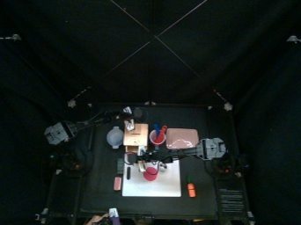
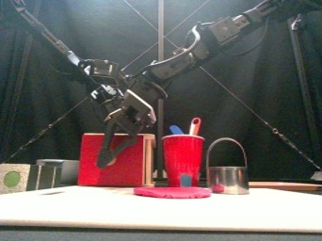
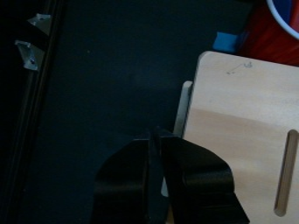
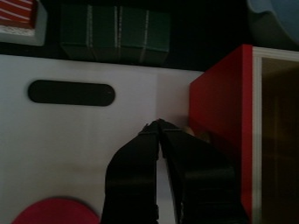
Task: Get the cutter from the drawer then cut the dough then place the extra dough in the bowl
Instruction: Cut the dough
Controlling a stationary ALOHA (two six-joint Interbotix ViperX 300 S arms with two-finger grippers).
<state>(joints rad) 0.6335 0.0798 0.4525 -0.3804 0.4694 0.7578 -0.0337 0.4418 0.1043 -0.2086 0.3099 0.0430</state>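
Black table (image 1: 100,200), wooden box (image 3: 246,114) toward its back edge: left gripper (image 3: 155,134) and right gripper (image 4: 158,125), both pinched shut and empty, crowd it and may shove it askew.

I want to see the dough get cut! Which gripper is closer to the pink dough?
Right. The right gripper hangs over the white board close to the dough; the left gripper is at the wooden box's edge.
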